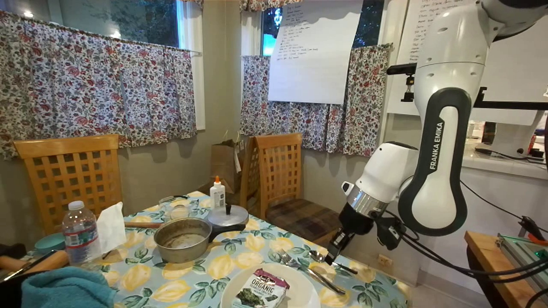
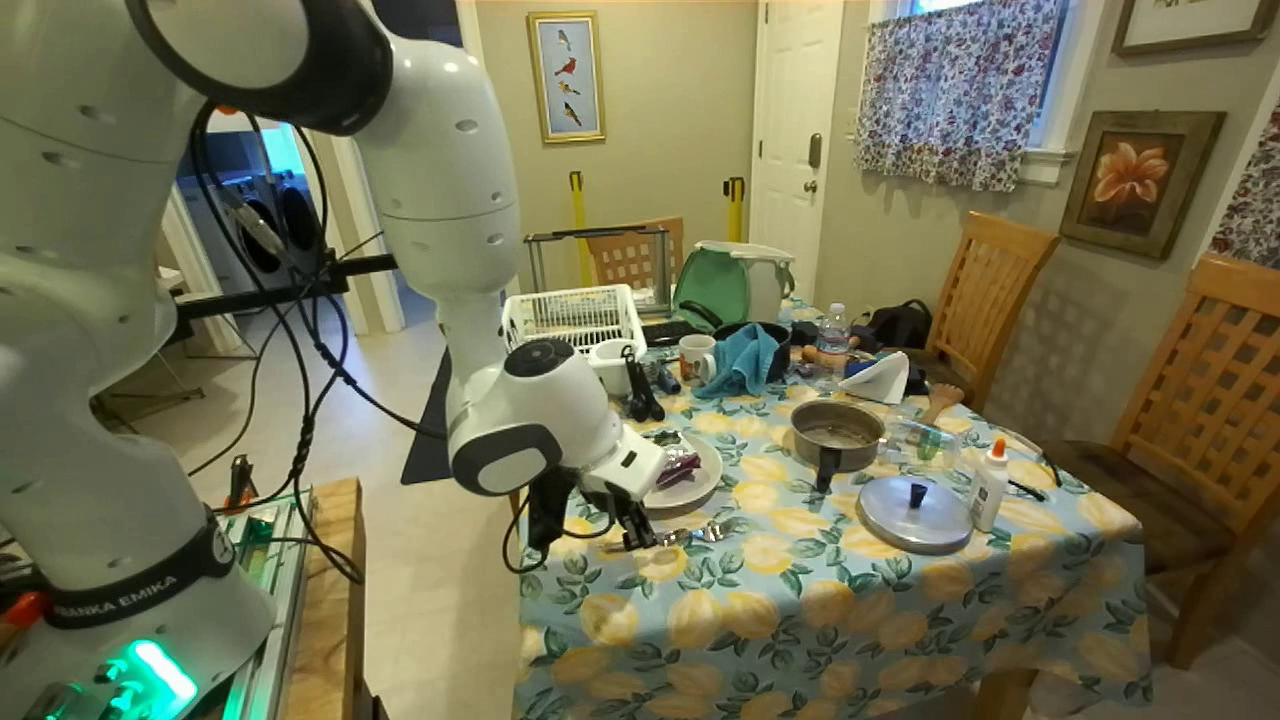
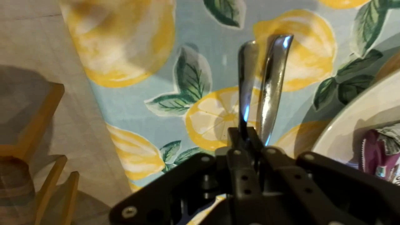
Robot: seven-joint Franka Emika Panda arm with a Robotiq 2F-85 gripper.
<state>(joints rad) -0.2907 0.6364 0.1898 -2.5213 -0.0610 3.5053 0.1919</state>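
At the bottom middle of the wrist view the claw [image 3: 245, 135] is narrowed to a sliver, its tips pinching the handle of a spoon [image 3: 247, 73] whose free end points toward the top of the frame. Just to the right lies a second cutlery handle [image 3: 275, 84], leaning a little away at its upper end, and at the right edge a white plate [image 3: 339, 139] carries a purple-edged snack packet [image 3: 376, 153]. In an exterior view the spoon shows low in the frame, right of centre; whether it rests on the lemon-patterned tablecloth [image 1: 227, 265] is hard to tell. A teal towel [image 1: 66, 288] fills the lower left corner; above it a water bottle [image 1: 80, 239] stands upright. Left of centre is a metal pot [image 1: 182, 252], its dark handle toward the right, and beyond it a lid [image 1: 236, 216] with a black knob, then an upright glue bottle [image 1: 217, 196]. Farther back come wooden chairs [image 1: 278, 140] and, in the upper left and upper middle, floral curtains [image 1: 115, 90], with a handwritten sheet [image 1: 314, 64] hanging over part of them.
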